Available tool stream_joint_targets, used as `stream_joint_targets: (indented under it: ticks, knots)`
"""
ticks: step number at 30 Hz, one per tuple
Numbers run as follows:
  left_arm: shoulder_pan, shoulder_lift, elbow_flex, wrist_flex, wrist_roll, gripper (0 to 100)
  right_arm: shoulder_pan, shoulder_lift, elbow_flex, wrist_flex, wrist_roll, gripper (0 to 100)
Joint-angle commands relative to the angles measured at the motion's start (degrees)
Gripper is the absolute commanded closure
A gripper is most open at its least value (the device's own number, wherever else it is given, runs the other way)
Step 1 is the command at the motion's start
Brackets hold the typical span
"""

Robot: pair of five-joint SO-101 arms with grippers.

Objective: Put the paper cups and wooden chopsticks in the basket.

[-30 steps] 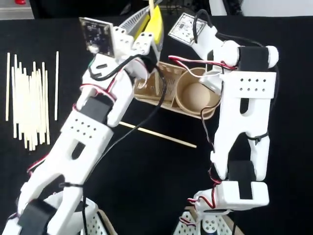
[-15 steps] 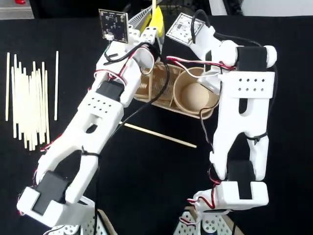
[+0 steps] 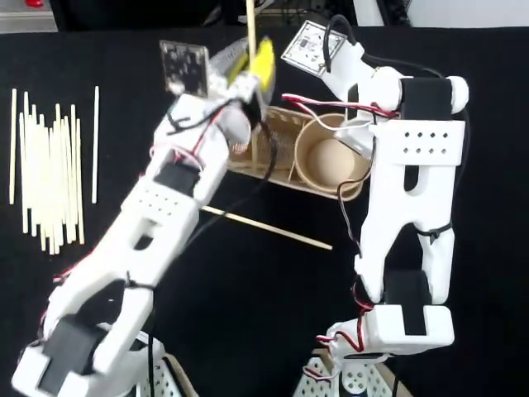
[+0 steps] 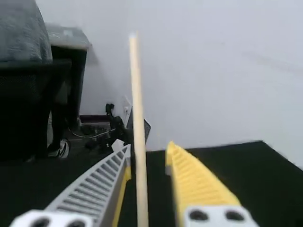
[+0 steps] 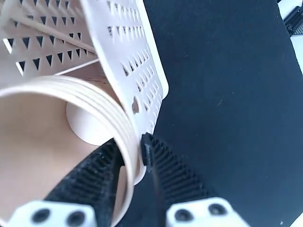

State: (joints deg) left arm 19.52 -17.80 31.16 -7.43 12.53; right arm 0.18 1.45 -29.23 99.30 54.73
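My left gripper (image 3: 246, 53) hangs above the far left end of the plastic basket (image 3: 279, 171), opening around one wooden chopstick (image 3: 250, 21) that stands upright. In the left wrist view the chopstick (image 4: 138, 132) rises between the grey and yellow jaws of that gripper (image 4: 147, 151). A stack of paper cups (image 3: 329, 162) lies in the basket's right end. My right gripper (image 5: 135, 147) is shut on the cups' rim (image 5: 124, 124), beside the basket wall (image 5: 124, 56). Chopsticks (image 5: 45, 27) lie inside the basket.
A pile of several chopsticks (image 3: 50, 169) lies on the black table at the left. One loose chopstick (image 3: 266, 226) lies slanted in front of the basket, between the two arms. My right arm (image 3: 409, 190) stands over the table's right side.
My left arm swung over the basket's left end, first right, then slightly back, and the chopstick now stands straighter. The right arm and the cups have not moved.
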Motion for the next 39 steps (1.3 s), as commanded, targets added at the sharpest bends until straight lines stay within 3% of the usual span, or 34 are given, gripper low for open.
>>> stream_joint_targets:
  ticks: [1, 12, 19, 28, 39]
  knots:
    - [2.86, -11.16, 6.37, -0.18, 0.00, 84, -1.49, -0.04, -2.68, 1.93, -0.62, 98.6]
    - [3.65, -34.81, 21.23, -0.09, -0.09, 84, -2.55, 0.22, -2.59, 1.93, -1.93, 98.6]
    - [3.47, -49.41, 28.35, 1.05, -5.27, 84, -2.37, 3.65, -3.47, 1.93, -2.90, 98.6]
    - [-4.35, -67.69, 22.81, 27.52, -4.84, 84, -3.08, 3.74, -13.85, 2.02, -14.86, 98.6]
    - [-8.40, -82.11, 22.99, 40.88, -4.75, 84, -4.48, -3.12, -10.68, 2.02, -27.78, 98.6]
